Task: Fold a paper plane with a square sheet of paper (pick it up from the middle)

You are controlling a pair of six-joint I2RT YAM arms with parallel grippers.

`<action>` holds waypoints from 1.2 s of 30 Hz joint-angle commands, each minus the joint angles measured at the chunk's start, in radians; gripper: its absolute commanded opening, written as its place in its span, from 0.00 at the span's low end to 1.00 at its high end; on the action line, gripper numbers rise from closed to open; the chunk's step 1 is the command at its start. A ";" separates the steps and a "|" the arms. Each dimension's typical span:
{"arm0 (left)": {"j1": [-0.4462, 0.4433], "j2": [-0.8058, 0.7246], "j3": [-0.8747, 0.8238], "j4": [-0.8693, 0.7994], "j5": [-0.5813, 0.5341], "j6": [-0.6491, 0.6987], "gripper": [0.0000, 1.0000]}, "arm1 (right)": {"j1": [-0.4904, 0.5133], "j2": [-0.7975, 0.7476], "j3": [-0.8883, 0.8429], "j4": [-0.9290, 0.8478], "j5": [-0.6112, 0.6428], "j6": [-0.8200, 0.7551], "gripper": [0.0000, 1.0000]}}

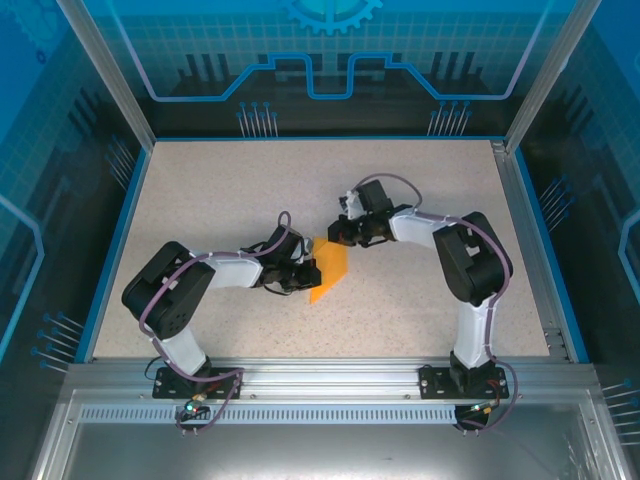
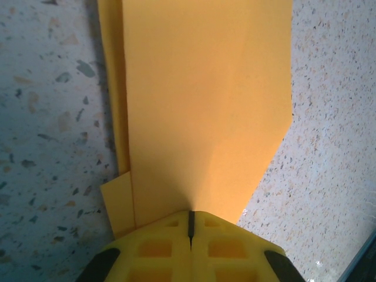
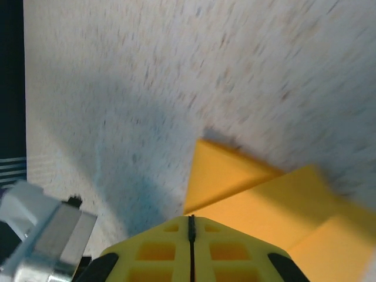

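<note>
The square sheet of paper (image 1: pixel 330 272) is orange-yellow, partly folded, and lying on the speckled table near its middle. My left gripper (image 1: pixel 303 277) is shut on the sheet's left side. In the left wrist view the paper (image 2: pixel 205 106) runs straight out from the closed yellow fingertips (image 2: pixel 191 218), with a narrow folded strip along its left edge. My right gripper (image 1: pixel 338 236) sits at the sheet's upper corner. In the right wrist view its jaws (image 3: pixel 191 218) are shut where a folded triangular flap (image 3: pixel 217 173) meets the paper (image 3: pixel 270 205). That view is blurred.
The table (image 1: pixel 220 190) has a blue rim on its left, back and right sides. A metal rail (image 1: pixel 320 375) carrying both arm bases lies along the near edge. A grey and white metal part (image 3: pixel 41 235) shows low on the left in the right wrist view.
</note>
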 commanded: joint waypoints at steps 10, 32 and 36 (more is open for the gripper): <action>0.000 0.049 -0.060 -0.225 -0.041 0.040 0.00 | -0.037 0.081 -0.052 0.008 0.086 0.000 0.06; 0.001 0.047 -0.059 -0.227 -0.037 0.050 0.00 | -0.075 -0.045 -0.003 -0.003 0.010 0.009 0.08; 0.000 0.047 -0.054 -0.229 -0.034 0.050 0.00 | -0.015 -0.034 -0.053 0.061 -0.024 0.060 0.08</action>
